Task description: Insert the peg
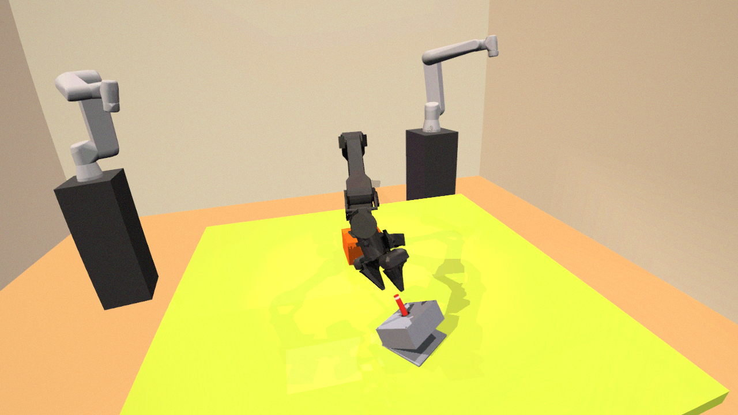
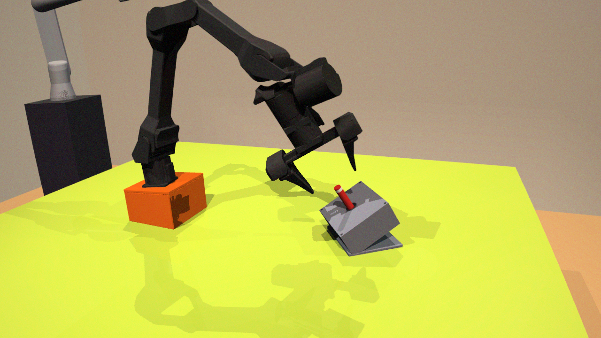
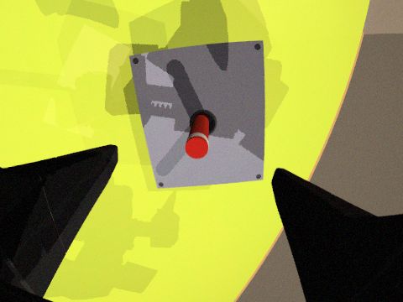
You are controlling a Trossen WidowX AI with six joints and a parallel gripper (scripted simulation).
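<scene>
While the pincer hangs tilted above the sloped panel, its two black, tapering fingers stand spread nearly as wide as they go, with nothing gripped between them. Just beyond the fingertips, and touching neither, the red cylindrical peg stands in the round hole of the panel's face. It leans back toward the pincer, its flat red end and the white band close behind it sticking out. Whether its hidden end has reached the bottom cannot be told.

Beneath the pincer, the panel forms the upper face of a grey block with a dark spot near each corner; the block rests tilted over a flat grey base plate. Lower still is the yellow-green tabletop. Well behind the pincer, the black six-joint arm rises from an orange box and bends over toward the panel. Farther off are two pale grey arms on black pedestals, both visible from the top view.
</scene>
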